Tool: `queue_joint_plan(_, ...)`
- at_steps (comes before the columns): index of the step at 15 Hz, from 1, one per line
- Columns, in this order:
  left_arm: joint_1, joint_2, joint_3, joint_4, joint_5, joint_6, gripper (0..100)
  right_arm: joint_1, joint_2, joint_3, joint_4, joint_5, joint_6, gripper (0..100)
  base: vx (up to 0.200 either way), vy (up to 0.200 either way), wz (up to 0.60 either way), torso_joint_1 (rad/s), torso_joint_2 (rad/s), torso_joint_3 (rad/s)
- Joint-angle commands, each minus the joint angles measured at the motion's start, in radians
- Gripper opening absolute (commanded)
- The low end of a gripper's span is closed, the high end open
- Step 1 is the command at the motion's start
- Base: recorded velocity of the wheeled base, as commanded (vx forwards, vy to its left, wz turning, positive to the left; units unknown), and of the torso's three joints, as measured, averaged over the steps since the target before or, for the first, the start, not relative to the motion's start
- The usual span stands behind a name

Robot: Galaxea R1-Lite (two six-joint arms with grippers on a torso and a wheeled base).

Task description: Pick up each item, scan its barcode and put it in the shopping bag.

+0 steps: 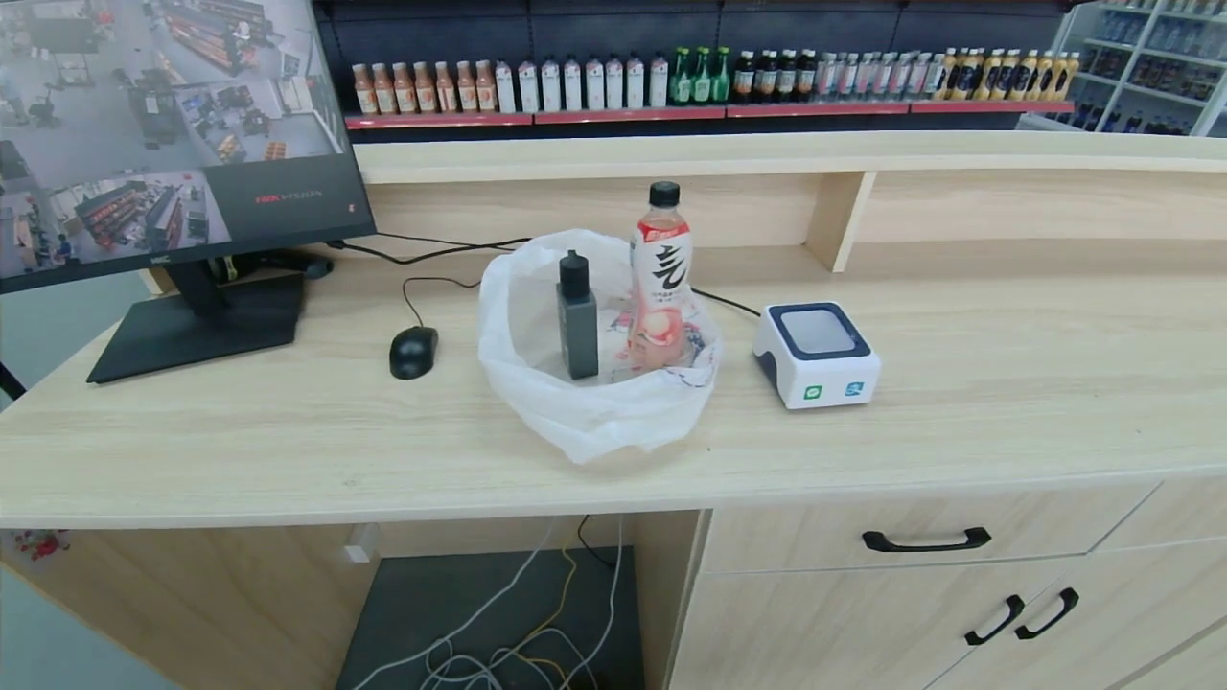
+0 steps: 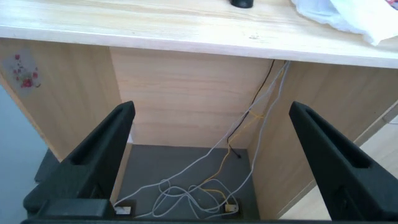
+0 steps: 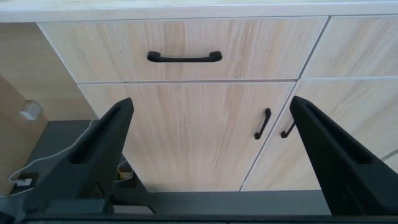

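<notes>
left gripper [image 2: 211, 109]: fingers spread wide with nothing between them, facing the open space under the counter [image 1: 1007, 383], where loose cables [image 2: 205, 186] hang
right gripper [image 3: 211, 102]: fingers spread wide, holding nothing, facing a drawer front with a black handle [image 3: 185, 58]
shopping bag [image 1: 594, 402]: white and open, on the counter, higher than both grippers and well apart from either
dark bottle [image 1: 578, 326]: upright inside the shopping bag
drink bottle [image 1: 659, 287]: upright inside the shopping bag, just beside the dark bottle, on the right gripper's side
scanner [image 1: 817, 355]: on the counter near the shopping bag, on the right gripper's side
mouse [image 1: 413, 352]: on the counter, on the left gripper's side of the shopping bag
</notes>
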Motion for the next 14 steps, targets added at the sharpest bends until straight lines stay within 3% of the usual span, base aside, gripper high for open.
queue_joint_plan(1,0.0,0.0,0.0,0.0,0.0,0.0,100,0.001,0.005,0.0,0.0,0.0,-0.002,100,0.0,-0.2,0.0,-0.002,0.0,0.017)
queue_joint_plan(12,0.0,0.0,0.0,0.0,0.0,0.002,100,0.001,0.005,0.0,0.0,0.0,-0.001,100,0.0,-0.2,0.0,0.004,0.0,0.001)
queue_joint_plan(14,0.0,0.0,0.0,0.0,0.0,0.0,100,0.001,0.005,0.0,0.0,0.0,-0.002,100,0.0,0.0,0.0,0.0,0.0,0.0)
